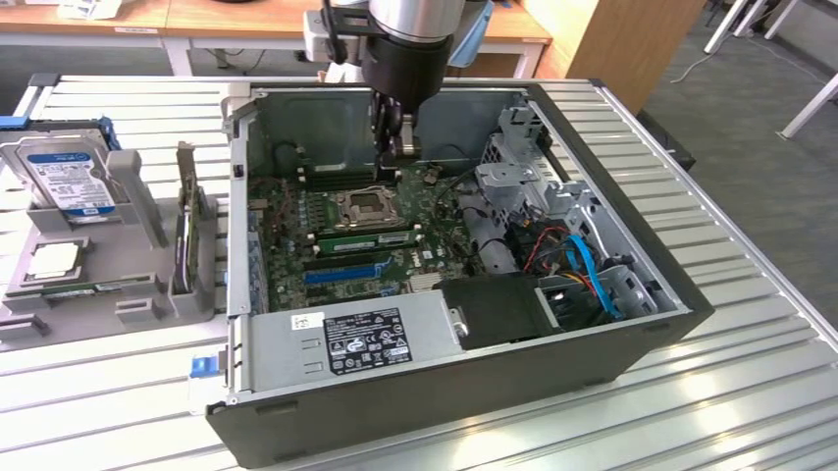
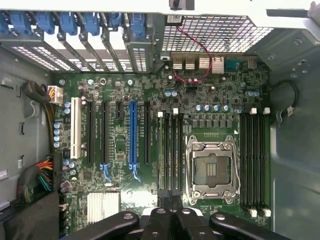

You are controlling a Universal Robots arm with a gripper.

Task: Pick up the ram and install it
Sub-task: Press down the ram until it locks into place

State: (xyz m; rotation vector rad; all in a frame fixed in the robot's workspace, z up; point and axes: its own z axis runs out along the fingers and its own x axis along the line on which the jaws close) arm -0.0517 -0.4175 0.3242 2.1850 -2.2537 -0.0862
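Observation:
The ram (image 1: 78, 288), a thin green stick with a small white sticker, lies flat on the front part of the grey parts holder (image 1: 147, 306), at the exterior view's left, outside the case. My gripper (image 1: 396, 149) hangs inside the open computer case (image 1: 629, 324), over the far part of the motherboard (image 1: 433, 257) and well away from the ram. In the wrist view the black fingers (image 2: 159, 220) of the gripper (image 2: 172, 212) are shut together, and I see nothing between them. They sit above the end of the memory slots (image 2: 170, 150) beside the empty processor socket (image 2: 211, 169).
On the parts holder also stand a silver hard drive (image 1: 69, 182) with a blue-white label, a square processor chip (image 1: 50, 260) and an upright card (image 1: 191, 235). The power supply (image 1: 353, 339), drive cage (image 1: 524, 186) and cables (image 1: 596, 280) crowd the case's near and right sides.

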